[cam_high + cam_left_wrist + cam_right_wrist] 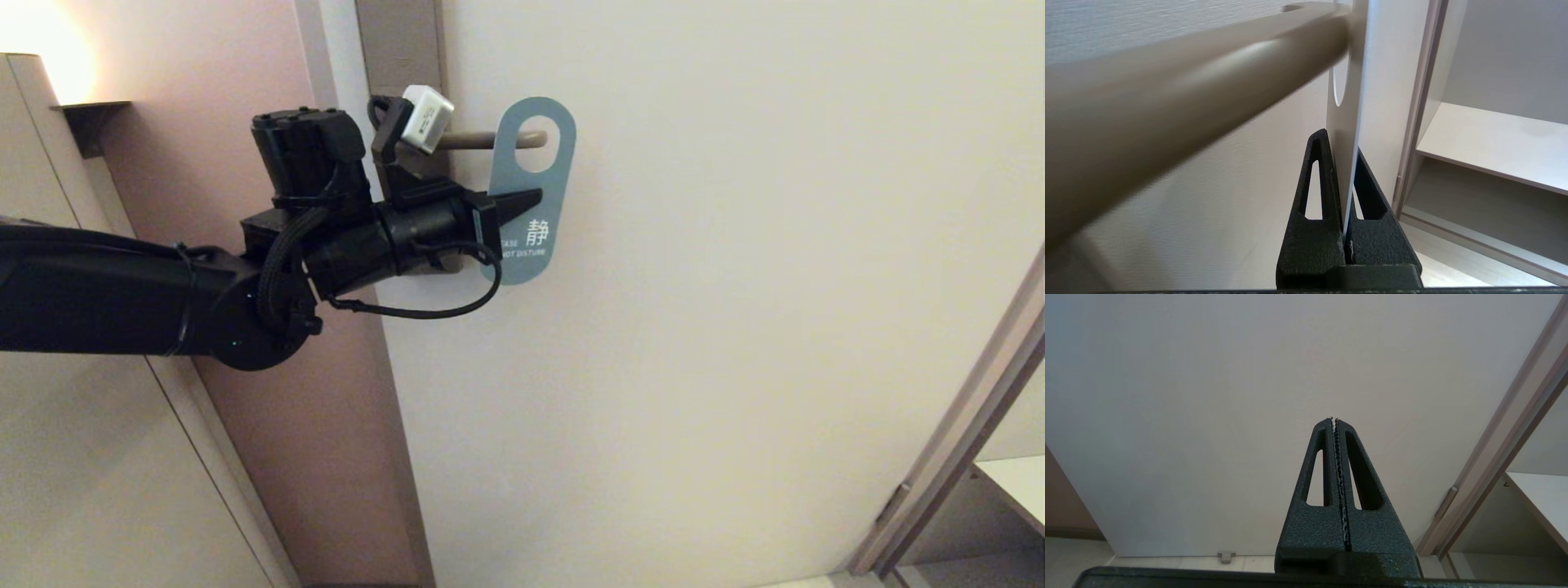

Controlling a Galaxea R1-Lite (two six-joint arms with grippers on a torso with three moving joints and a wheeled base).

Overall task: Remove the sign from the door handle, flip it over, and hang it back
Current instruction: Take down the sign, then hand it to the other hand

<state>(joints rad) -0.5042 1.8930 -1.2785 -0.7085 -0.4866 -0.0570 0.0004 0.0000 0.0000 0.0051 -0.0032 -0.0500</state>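
Left tool [522,201] clamped the sign [531,192], blue side out, hung on the handle [490,140]; right tool [1334,420] closed, empty.

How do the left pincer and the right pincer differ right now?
The left pincer is shut on the sign, clamping the card's edge between its fingers; the right pincer is shut on nothing, its fingers pressed together. The left one is up at the door handle, where the sign hangs with its blue side out; the right one faces bare door, away from the handle. Both are black and shut.
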